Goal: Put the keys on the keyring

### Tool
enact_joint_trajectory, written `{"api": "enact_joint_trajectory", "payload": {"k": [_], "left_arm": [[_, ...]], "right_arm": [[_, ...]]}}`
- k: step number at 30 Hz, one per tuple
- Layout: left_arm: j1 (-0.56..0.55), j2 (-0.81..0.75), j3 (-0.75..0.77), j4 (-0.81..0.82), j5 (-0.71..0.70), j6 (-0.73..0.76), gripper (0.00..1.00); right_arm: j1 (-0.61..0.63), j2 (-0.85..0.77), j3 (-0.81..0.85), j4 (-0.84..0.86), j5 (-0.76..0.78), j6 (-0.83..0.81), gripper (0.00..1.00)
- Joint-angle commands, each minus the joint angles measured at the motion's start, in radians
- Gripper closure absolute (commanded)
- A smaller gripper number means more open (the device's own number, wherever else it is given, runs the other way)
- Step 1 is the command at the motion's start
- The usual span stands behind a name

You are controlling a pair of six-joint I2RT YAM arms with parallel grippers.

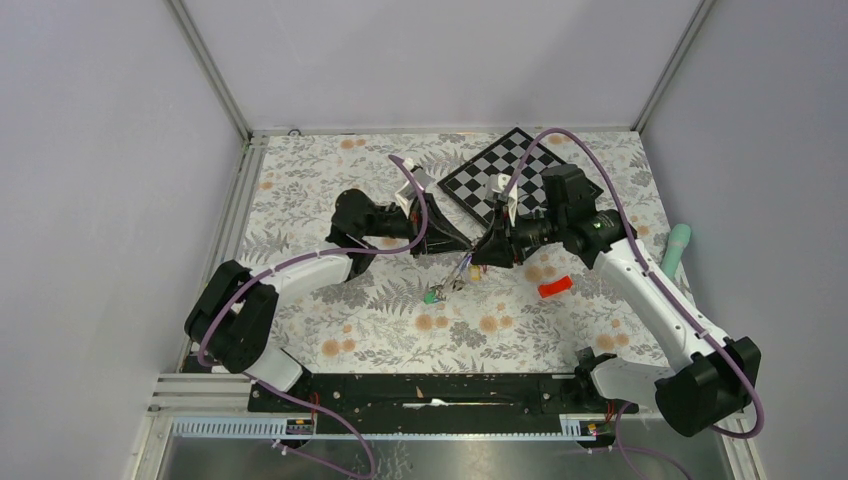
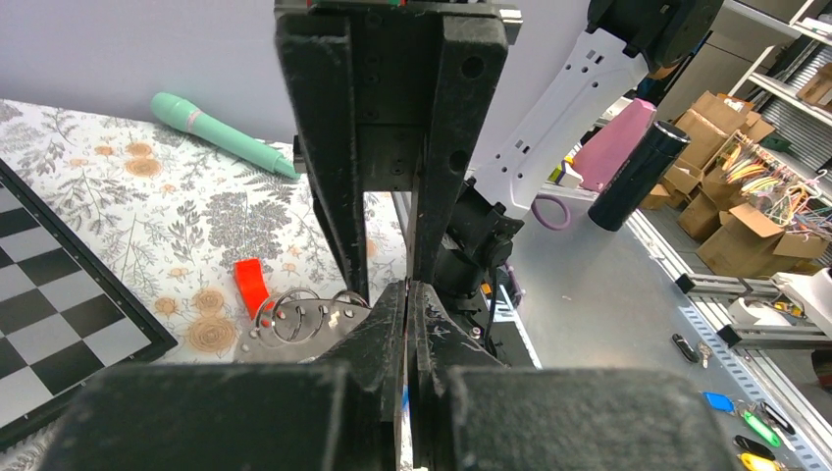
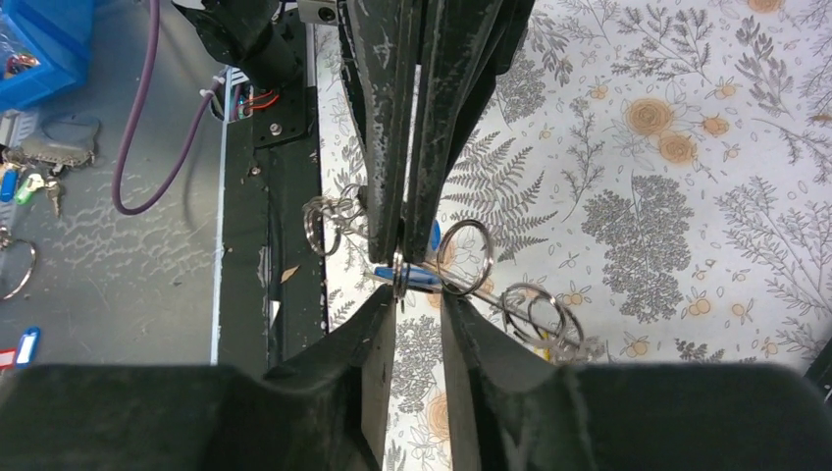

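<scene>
Fingers (image 3: 392, 196) amid keys (image 1: 447, 285); chequered board (image 1: 500, 165) behind

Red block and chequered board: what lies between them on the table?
Only bare flowered tablecloth lies between the red block and the chequered board, as the left wrist view shows; nothing else sits in that stretch.
</scene>
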Motion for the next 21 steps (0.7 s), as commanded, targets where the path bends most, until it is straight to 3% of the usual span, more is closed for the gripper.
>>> {"api": "enact_joint_trajectory", "payload": {"k": [1,7,21], "left_arm": [[-0.002,-0.012,0.002,0.133,-0.01,-0.022,1.0],[-0.002,-0.018,-0.008,0.131,-0.011,-0.017,1.0],[-0.002,-0.019,-0.008,0.106,-0.013,-0.001,1.0]], "right_arm": [[-0.004,-0.007,0.019,0.01,0.017,-0.011,0.64],[-0.006,-0.037,0.082,-0.072,0.057,-0.077,0.58],[-0.009,-0.014,0.122,-0.064,0.014,-0.054,0.6]]}}
